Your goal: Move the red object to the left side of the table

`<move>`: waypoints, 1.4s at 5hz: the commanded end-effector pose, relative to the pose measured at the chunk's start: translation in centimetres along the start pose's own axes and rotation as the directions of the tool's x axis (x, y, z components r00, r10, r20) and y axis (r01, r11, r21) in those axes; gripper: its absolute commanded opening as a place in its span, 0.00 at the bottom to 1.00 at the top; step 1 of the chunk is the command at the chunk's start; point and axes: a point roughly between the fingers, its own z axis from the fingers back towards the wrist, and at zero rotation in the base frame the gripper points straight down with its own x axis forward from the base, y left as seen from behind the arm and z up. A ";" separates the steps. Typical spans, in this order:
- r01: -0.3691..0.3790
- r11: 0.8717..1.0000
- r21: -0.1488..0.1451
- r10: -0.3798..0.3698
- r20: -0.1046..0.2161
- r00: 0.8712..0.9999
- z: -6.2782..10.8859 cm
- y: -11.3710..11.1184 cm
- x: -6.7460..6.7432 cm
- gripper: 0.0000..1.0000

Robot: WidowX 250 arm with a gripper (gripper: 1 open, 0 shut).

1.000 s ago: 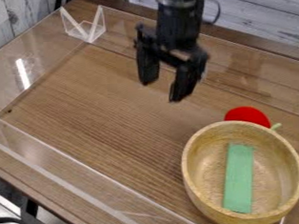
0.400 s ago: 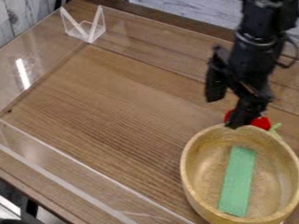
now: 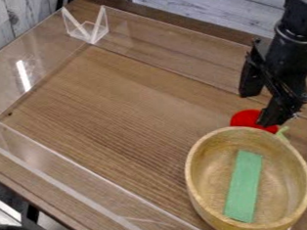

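The gripper (image 3: pixel 274 92), jaws spread and empty, hangs seemingly just above the red object (image 3: pixel 256 119).

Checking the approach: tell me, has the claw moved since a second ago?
Yes. The open claw has travelled right across the table, from near its middle to just above the red object behind the bowl.

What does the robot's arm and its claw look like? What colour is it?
The arm is all black, thick and blocky, coming down from the top right of the picture. Its gripper is black too, with two chunky fingers shaped like long flat paddles. No cables or markings are clear enough to make out.
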 end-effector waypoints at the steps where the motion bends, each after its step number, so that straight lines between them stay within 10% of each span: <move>1: -0.057 0.998 0.026 0.056 0.042 0.998 1.6 0.9 0.7 1.00; 7: -0.183 0.982 0.039 0.182 0.024 0.983 -0.5 2.8 0.5 1.00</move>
